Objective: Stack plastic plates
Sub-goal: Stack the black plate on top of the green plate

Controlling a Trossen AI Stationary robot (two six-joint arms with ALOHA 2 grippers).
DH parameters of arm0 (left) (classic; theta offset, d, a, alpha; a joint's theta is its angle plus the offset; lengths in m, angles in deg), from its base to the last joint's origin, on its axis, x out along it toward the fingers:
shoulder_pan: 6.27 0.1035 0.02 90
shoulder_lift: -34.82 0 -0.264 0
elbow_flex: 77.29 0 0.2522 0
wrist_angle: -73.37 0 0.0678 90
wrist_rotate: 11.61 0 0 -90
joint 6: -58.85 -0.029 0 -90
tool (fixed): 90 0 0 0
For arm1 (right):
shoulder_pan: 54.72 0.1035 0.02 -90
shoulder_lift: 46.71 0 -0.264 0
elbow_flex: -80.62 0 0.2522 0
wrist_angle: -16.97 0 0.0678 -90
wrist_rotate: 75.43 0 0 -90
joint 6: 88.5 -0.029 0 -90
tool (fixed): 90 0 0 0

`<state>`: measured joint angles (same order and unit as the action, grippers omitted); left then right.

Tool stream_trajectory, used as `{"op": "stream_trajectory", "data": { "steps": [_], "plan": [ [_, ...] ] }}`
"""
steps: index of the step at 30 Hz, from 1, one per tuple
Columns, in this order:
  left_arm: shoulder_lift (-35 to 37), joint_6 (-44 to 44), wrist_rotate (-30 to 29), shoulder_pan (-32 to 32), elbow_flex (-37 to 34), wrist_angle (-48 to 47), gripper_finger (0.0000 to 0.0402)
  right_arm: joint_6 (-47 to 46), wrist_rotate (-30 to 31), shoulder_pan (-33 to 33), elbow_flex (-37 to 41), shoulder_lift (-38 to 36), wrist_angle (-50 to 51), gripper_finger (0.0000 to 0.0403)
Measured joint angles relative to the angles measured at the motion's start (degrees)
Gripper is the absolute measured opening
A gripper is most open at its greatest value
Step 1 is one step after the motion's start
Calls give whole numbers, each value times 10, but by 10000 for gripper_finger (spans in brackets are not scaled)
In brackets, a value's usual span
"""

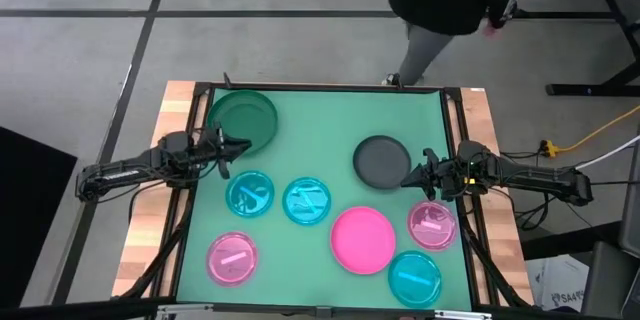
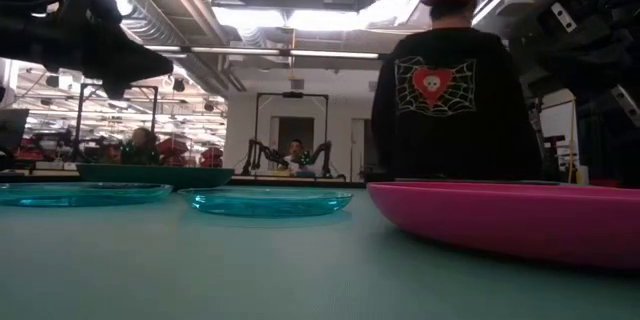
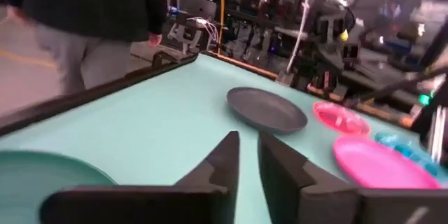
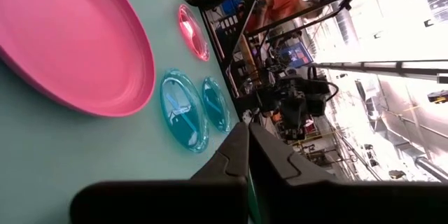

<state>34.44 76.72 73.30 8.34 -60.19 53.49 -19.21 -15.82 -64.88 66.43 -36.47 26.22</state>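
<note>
Several plates lie flat on the green table mat. The dark green plate sits far left, the dark grey plate right of centre. Cyan plates, the solid pink plate and translucent pink plates lie nearer. My left gripper hovers beside the green plate's near rim, open by a narrow gap. My right gripper, shut, hovers at the grey plate's right rim. Neither touches anything.
A person in dark clothes stands at the table's far edge, back turned. Raised black rails frame the mat, with wooden strips outside them. Bare mat lies between the green and grey plates.
</note>
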Motion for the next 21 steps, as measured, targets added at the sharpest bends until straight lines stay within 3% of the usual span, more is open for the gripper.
{"op": "stream_trajectory", "data": {
  "steps": [5,12,21],
  "plan": [
    [0,59,-39,0,0,31,120,0,0,0,0,0,0,5],
    [-34,131,-33,0,0,140,184,0,0,0,0,0,0,5],
    [-228,151,-37,-40,8,365,196,0,0,0,0,0,0,5]
  ]
}}
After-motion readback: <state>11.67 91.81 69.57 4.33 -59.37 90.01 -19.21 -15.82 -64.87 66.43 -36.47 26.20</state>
